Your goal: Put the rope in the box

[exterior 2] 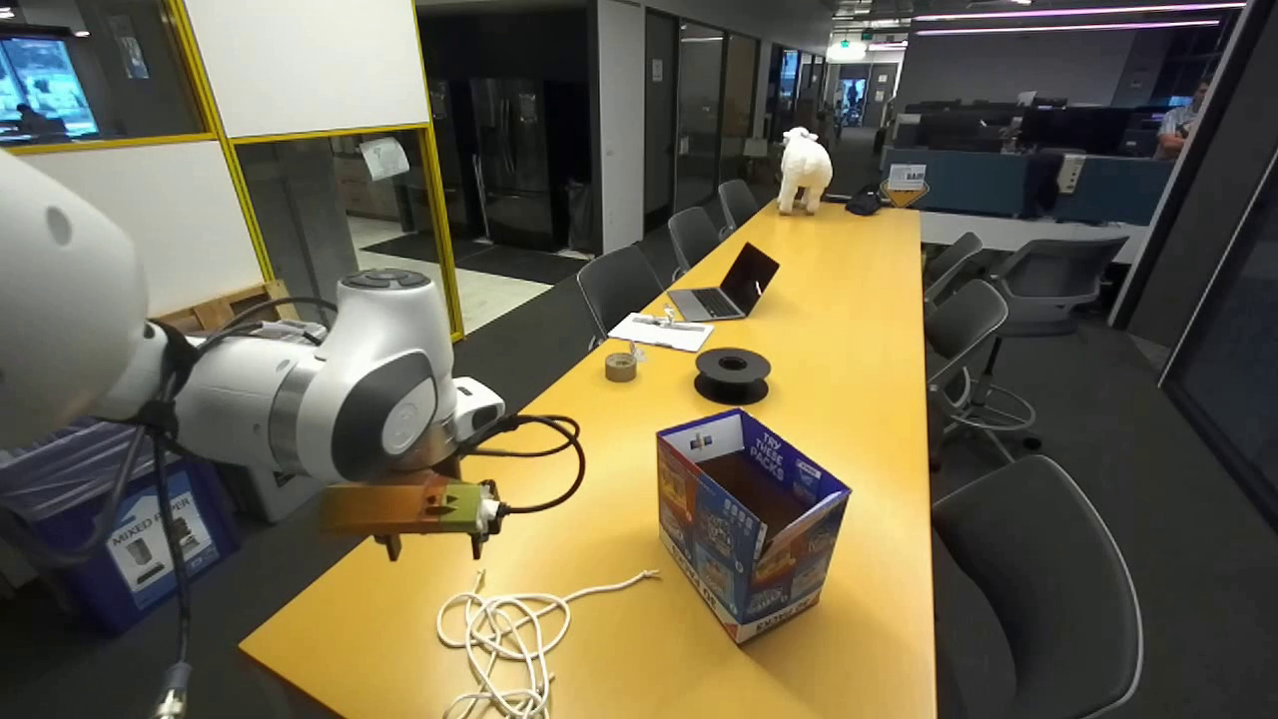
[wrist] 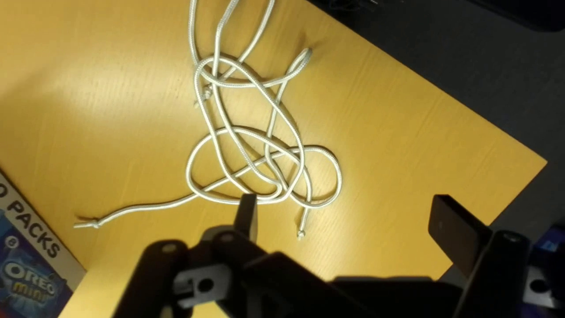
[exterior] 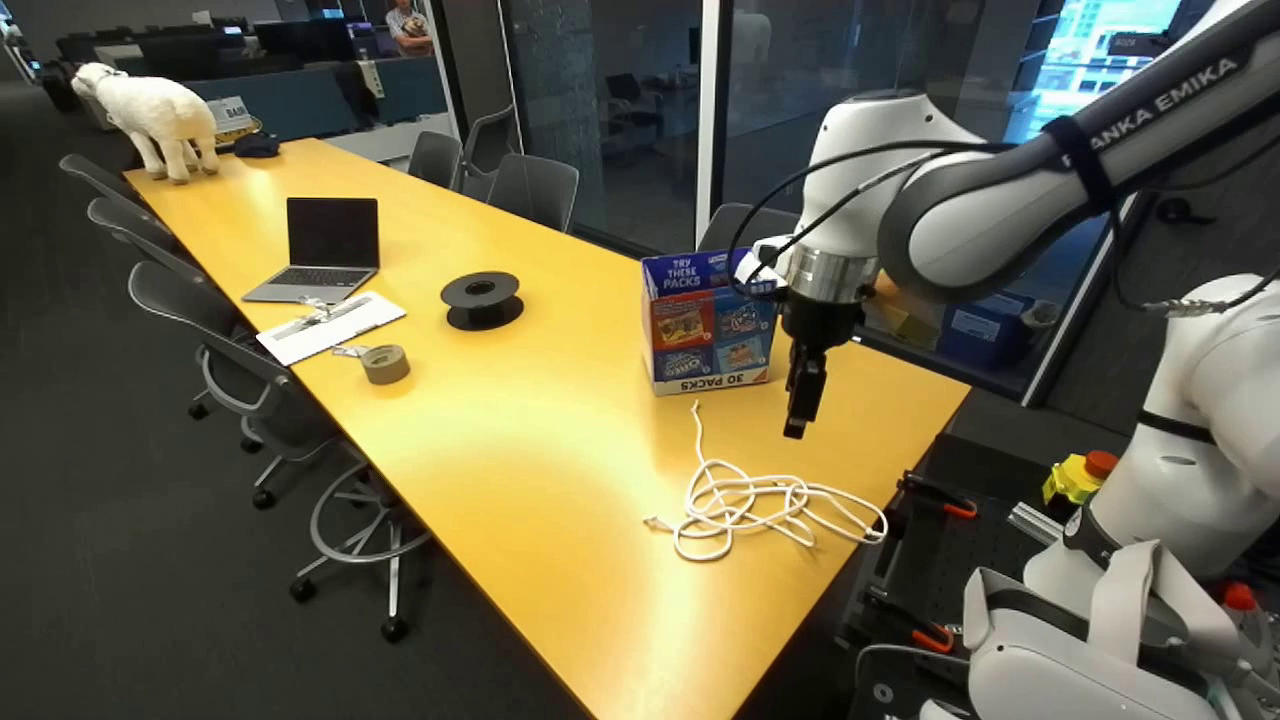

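Holding my gripper (wrist: 346, 214) wide and empty, low in the wrist view, presumably to straddle the upper-centre rope (wrist: 269, 140).

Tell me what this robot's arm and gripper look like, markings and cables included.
The arm is white and rounded, with dark grey covers, a silver wrist collar and black cables. Light lettering ending in EMIKA marks a dark grey section, beside a black strap. The gripper is black, with two blocky fingers and small silvery plates. An orange-brown and green block shows above the fingers.
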`<action>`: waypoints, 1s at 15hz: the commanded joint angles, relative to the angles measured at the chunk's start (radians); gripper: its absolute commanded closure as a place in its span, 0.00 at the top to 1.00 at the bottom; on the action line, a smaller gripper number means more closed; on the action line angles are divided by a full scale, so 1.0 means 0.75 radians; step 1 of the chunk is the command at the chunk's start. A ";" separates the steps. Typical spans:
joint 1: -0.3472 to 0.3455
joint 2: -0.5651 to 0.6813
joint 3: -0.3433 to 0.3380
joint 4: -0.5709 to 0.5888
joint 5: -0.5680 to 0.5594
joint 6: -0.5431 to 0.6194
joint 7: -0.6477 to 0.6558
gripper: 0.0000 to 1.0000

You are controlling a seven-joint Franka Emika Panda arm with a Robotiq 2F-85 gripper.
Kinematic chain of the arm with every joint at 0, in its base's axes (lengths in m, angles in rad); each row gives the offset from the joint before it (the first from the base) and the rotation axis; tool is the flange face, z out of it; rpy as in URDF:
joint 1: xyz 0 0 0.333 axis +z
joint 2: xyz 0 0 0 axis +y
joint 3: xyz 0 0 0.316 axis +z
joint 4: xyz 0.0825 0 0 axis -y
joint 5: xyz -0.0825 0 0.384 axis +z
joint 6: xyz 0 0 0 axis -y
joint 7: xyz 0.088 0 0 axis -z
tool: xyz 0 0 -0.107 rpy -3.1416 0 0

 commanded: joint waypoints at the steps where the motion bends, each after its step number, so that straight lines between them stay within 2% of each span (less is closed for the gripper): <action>1: 0.049 0.254 0.049 -0.001 0.006 0.275 0.018 1.00; 6: 0.057 0.612 0.036 0.044 0.065 0.549 -0.089 1.00; 10: -0.017 0.841 0.092 0.089 0.091 0.673 -0.110 1.00; 13: -0.080 0.951 0.112 0.116 0.008 0.765 -0.070 1.00; 15: -0.082 1.005 0.074 0.134 -0.090 0.814 -0.027 1.00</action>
